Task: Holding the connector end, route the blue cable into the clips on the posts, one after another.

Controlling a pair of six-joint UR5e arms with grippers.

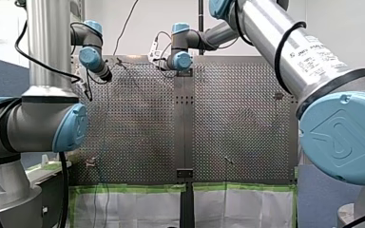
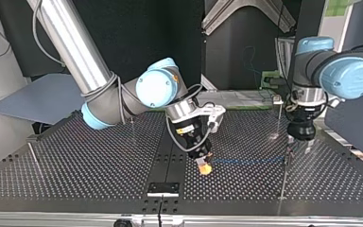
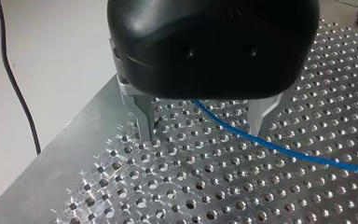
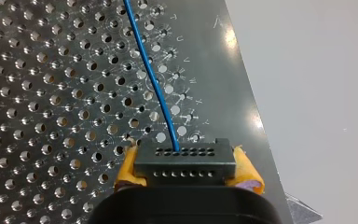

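Observation:
In the right wrist view my right gripper point(image 4: 187, 164) is shut on a black connector point(image 4: 182, 157), held between its yellow pads point(image 4: 248, 169). The blue cable point(image 4: 152, 74) leaves the connector and runs ahead over the perforated plate. The top view has this gripper point(image 2: 204, 166) low near the table's middle, with the cable point(image 2: 248, 161) stretched level toward my left gripper point(image 2: 300, 141). My left gripper point(image 3: 203, 125) stands open just above the plate. The cable point(image 3: 265, 144) passes right at the tip of one of its metal fingers point(image 3: 144, 122).
Thin posts stand on the table point(image 2: 99, 165): one point(image 2: 32, 153) at the top view's left, one point(image 2: 132, 126) behind my right arm, two point(image 2: 279, 118) point(image 2: 284, 182) near my left gripper. The table's edge lies close beside both grippers in the wrist views.

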